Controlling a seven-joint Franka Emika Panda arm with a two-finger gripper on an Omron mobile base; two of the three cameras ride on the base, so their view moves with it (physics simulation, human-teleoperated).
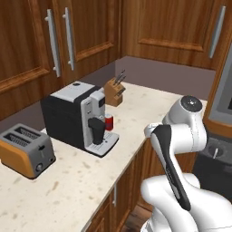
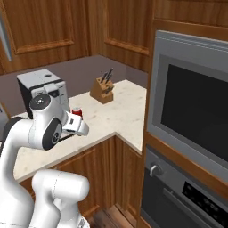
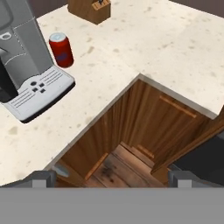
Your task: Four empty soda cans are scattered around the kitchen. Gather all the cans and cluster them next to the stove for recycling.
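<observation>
From my remote station, a small red cylindrical soda can with a silvery top (image 3: pixel 61 50) stood upright on the speckled cream tabletop (image 3: pixel 175 48) beside the silver-and-black coffee machine (image 3: pixel 24 65); my fingers (image 3: pixel 111 178) were spread wide, empty. I judged it light, thin-walled, slippery: grip mid-body, gently

Wood, speckled stone and brushed metal around the coffee machine

Beside the coffee machine (image 1: pixel 79 115), of matt black and satin silver plastic, a glossy red soda can (image 3: pixel 61 50) stands on the speckled, smooth stone-look counter (image 3: pixel 175 39); behind it, a wooden knife block (image 1: pixel 114 92); above, polished wood cabinets (image 1: pixel 27 41) with brushed metal handles (image 1: pixel 53 43).
</observation>
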